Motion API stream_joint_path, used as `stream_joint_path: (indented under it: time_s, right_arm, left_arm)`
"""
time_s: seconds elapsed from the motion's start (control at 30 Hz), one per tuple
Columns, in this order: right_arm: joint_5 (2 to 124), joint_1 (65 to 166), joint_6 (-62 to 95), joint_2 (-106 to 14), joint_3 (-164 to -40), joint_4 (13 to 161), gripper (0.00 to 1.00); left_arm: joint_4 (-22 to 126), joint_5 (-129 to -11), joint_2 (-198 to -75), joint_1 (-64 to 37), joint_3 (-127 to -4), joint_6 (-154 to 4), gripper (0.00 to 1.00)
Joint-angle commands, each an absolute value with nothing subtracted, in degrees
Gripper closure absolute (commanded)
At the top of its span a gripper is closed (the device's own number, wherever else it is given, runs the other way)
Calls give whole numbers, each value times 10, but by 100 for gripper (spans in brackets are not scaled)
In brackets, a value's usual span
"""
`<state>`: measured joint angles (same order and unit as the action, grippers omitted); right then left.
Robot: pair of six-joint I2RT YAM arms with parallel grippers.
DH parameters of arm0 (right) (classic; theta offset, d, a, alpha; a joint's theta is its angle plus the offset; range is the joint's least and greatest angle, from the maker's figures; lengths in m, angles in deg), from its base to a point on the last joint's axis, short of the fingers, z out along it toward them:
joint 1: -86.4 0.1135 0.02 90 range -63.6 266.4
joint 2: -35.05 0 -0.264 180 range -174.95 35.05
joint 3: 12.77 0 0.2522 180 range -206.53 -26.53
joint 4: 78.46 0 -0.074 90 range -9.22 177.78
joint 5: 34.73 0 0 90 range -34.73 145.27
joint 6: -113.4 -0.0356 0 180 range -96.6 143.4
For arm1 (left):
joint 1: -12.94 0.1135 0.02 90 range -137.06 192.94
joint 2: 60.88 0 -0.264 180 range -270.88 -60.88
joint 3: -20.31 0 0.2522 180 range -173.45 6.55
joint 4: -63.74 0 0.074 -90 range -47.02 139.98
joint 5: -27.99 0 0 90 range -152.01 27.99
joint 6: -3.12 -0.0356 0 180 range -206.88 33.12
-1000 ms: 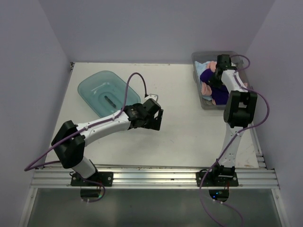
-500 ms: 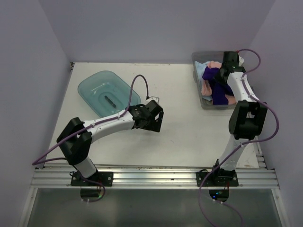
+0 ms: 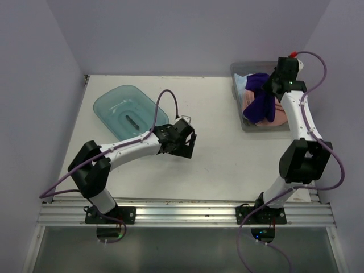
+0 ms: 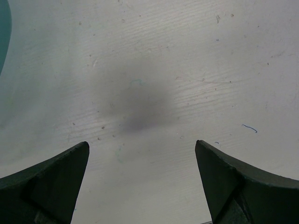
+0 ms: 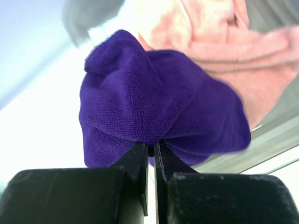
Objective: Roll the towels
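The dark purple towel (image 5: 154, 107), salmon pink towel (image 5: 224, 42) and teal tub (image 3: 108, 108) are plain.

The pink towel (image 5: 224, 37) lies blurred — half hidden behind the purple towel (image 5: 140, 102).

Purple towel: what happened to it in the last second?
The right gripper, shut on the purple towel, lifted it up from the grey bin. The pink towel stayed in the bin; the left gripper stayed open over the table; the teal tub did not move.

Towels (image 3: 259, 106) in bin (image 3: 254, 129), tub (image 3: 108, 102) left
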<state>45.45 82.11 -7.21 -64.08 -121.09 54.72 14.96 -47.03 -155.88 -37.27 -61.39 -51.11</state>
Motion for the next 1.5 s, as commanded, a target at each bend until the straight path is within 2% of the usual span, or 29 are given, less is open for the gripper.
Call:
stream_joint_path:
  time_s: [0.0,0.27,0.5,0.7,1.47]
  right_arm:
    - [489,822,-63,-549,-1229,575,100]
    - [551,844,-64,-442,-1272,558,100]
    - [550,946,-54,-405,-1239,537,100]
    - [550,962,-63,-383,-1179,532,100]
    - [566,962,-38,-364,-1095,506,100]
  left_arm:
    - [180,-500,-1571,-359,-605,-542,0]
    - [211,-571,-1608,-286,-623,-549,0]
    - [231,-602,-1650,-270,-706,-566,0]
    - [160,-540,-1711,-253,-768,-573,0]
    - [67,-422,-1575,-79,-646,-567,0]
